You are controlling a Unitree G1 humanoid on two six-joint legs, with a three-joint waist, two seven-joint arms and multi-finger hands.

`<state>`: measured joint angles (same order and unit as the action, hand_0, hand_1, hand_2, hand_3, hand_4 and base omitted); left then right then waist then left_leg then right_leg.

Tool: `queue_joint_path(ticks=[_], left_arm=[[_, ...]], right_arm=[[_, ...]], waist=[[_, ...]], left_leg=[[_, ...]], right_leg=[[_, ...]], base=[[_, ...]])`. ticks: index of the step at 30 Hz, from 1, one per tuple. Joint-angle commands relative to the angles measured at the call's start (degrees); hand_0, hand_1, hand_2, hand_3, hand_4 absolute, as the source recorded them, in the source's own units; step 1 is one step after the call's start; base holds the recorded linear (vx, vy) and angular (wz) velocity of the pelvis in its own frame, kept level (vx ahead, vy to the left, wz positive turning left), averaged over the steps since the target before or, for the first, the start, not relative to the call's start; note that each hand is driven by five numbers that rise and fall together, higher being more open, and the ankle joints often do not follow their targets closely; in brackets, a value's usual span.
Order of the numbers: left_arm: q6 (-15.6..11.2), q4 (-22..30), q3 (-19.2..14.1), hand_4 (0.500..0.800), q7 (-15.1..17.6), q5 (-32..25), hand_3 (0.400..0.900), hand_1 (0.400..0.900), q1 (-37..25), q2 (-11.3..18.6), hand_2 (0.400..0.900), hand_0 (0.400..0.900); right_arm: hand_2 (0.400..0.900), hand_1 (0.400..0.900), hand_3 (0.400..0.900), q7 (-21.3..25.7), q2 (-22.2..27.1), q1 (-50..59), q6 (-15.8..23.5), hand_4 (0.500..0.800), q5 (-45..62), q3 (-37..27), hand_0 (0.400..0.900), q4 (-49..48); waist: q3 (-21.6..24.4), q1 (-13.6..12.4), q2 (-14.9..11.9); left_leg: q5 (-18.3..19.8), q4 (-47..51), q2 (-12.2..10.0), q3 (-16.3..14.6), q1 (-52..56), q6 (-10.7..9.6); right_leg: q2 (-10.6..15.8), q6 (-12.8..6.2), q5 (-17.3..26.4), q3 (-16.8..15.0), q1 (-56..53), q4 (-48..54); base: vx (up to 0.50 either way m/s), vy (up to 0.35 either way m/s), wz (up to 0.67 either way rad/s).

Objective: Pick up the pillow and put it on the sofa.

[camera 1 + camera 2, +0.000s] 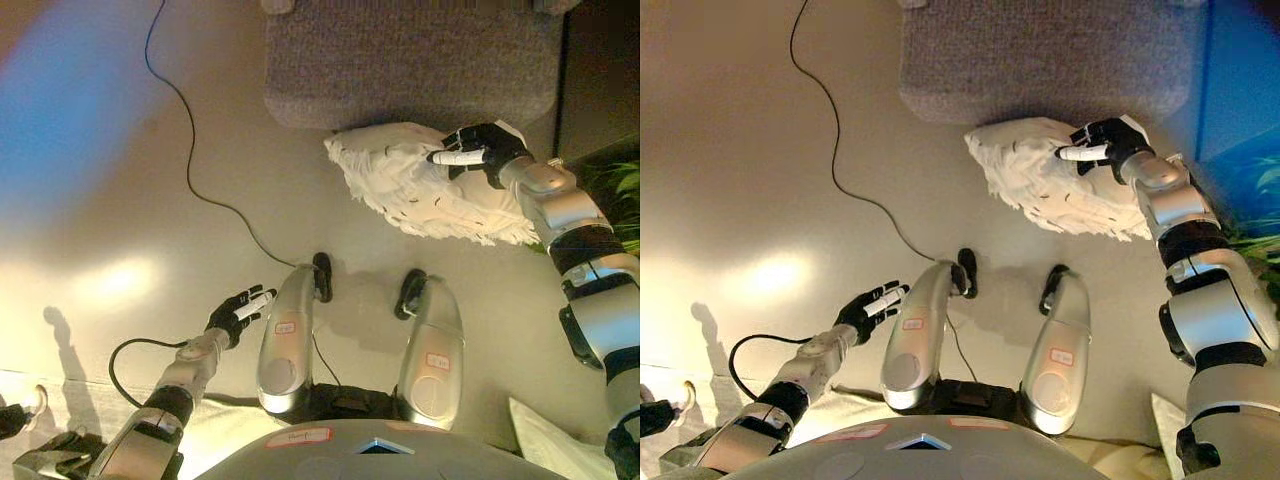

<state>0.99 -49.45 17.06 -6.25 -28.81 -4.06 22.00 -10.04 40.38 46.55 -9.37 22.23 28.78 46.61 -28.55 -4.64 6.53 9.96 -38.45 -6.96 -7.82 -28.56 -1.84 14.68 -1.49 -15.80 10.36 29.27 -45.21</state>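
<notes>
A white, feathery pillow [420,190] hangs just in front of the grey fabric sofa [400,60] at the top of the view, its upper corner near the sofa's front edge. My right hand [478,150] grips the pillow's upper right part, with fingers curled over its edge and one white-tipped finger lying across the top. The pillow also shows in the right eye view [1040,175], with the same hand [1102,143] on it. My left hand [240,312] is low at the left over the floor, with fingers spread and empty.
A green plant [622,195] stands at the right edge beside a dark panel [600,70]. Another white cushion [545,435] lies at the lower right. Beige floor stretches left of the sofa.
</notes>
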Motion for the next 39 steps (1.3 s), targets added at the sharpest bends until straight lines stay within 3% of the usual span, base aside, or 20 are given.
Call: queue_joint_path(ticks=[1,2,3,4,11,18,22,30,33,39], left_arm=[[0.55,-3.56,0.01,0.8,1.17,3.95,0.9,0.9,2.61,1.94,0.9,0.9],[0.97,-4.03,-0.51,0.8,1.32,4.49,0.9,0.9,2.54,1.8,0.9,0.9],[1.41,-4.29,-0.82,0.8,1.41,4.98,0.9,0.9,2.72,1.75,0.9,0.9],[1.74,-4.89,-1.37,0.8,1.31,5.65,0.9,0.9,2.87,1.76,0.9,0.9],[5.11,-11.24,-4.57,0.8,1.08,11.53,0.9,0.9,4.52,0.74,0.9,0.9],[7.91,-18.78,-5.83,0.8,0.19,17.17,0.9,0.9,4.99,-0.3,0.9,0.9],[8.46,-21.36,-6.45,0.8,0.53,18.59,0.9,0.9,4.78,-0.68,0.9,0.9],[8.62,-23.35,-6.41,0.8,1.31,19.98,0.9,0.9,4.6,-1.43,0.9,0.9],[8.69,-23.85,-6.21,0.8,1.84,19.63,0.9,0.9,5.15,-1.45,0.9,0.9],[7.7,-24.51,-5.93,0.8,1.64,20.93,0.9,0.9,6.49,-0.37,0.9,0.9]], right_arm=[[0.4,0.4,0.4,-3.86,-0.64,3.32,6.32,0.5,3.58,-4.66,0.4,-10.3],[0.4,0.4,0.4,-4.7,0.02,2.76,5.95,0.5,3.36,-4.83,0.4,-11.93],[0.4,0.4,0.4,-5.5,0.38,2.27,5.49,0.5,3.34,-4.99,0.4,-12.97],[0.4,0.4,0.4,-6.54,0.76,1.71,4.91,0.5,3.07,-5.38,0.4,-14.33],[0.4,0.4,0.4,-14.77,4.83,-0.9,-0.21,0.5,6.11,-7.26,0.4,-23.55],[0.4,0.4,0.4,-18.34,8.58,0.78,-3.54,0.5,13.65,-9.27,0.4,-24.65],[0.4,0.4,0.4,-22.13,10.75,4.54,-4.78,0.5,15.67,-8.42,0.4,-22.19],[0.4,0.4,0.4,-20.11,13.94,17.03,-9.19,0.5,16.63,-4.4,0.4,-12.44],[0.4,0.4,0.4,-20.51,14.88,20.72,-11.35,0.5,16.85,-2.45,0.4,-6.61],[0.4,0.4,0.4,-19.85,14.29,26.77,-11.46,0.5,14.27,0.56,0.4,4.66]], waist=[[8.28,-0.33,-3.53],[9.01,-0.22,-3.93],[9.4,-0.19,-4.22],[10.2,-0.13,-4.62],[15.83,0.31,-7.85],[21.37,1.29,-9.96],[23.78,1.51,-10.47],[26.82,0.72,-11.37],[27.25,-0.32,-11.58],[25.96,-3.3,-11.06]], left_leg=[[0.12,6.94,-2.73,0.79,6.19,-1.71],[-2.02,9.21,-2.85,0.25,7.19,-1.47],[-0.69,9.31,-2.99,0.51,8.74,-2.09],[-2.74,11.59,-3.16,-0.05,9.85,-1.78],[-4.03,19.5,-3.26,-0.84,19.11,-2.29],[-6.27,28.23,-2.96,-1.77,25.64,-3.04],[-7.81,32.39,-2.9,-2.23,28.23,-3.86],[-8.76,35.98,-2.8,-2.25,30.31,-5.03],[-9.64,37.55,-2.7,-1.76,30.16,-5.32],[-11.44,38.28,-2.73,0.71,27.53,-5.69]], right_leg=[[1.19,-0.34,3.63,2.53,-7.9,11.15],[0.72,0.11,5.43,3.45,-9.24,13.8],[0.39,-0.46,4.0,3.33,-10.88,13.93],[-0.21,-0.03,5.68,4.19,-12.3,16.58],[-3.39,-1.13,6.71,5.09,-22.44,26.13],[-5.88,-2.08,8.37,5.29,-28.33,33.58],[-6.61,-2.76,10.18,5.34,-30.59,37.64],[-7.61,-2.88,11.92,5.96,-32.96,41.97],[-8.03,-2.87,12.42,6.67,-33.32,43.46],[-8.93,-2.01,11.87,7.97,-32.37,43.39]], base=[[0.02,-0.052,0.0],[0.07,-0.048,-0.01],[0.03,-0.053,0.0],[0.08,-0.053,0.0],[0.11,-0.041,-0.01],[0.06,-0.011,0.0],[0.0,0.0,0.0],[0.09,-0.031,0.05],[0.11,-0.074,0.13],[0.07,-0.109,0.2]])
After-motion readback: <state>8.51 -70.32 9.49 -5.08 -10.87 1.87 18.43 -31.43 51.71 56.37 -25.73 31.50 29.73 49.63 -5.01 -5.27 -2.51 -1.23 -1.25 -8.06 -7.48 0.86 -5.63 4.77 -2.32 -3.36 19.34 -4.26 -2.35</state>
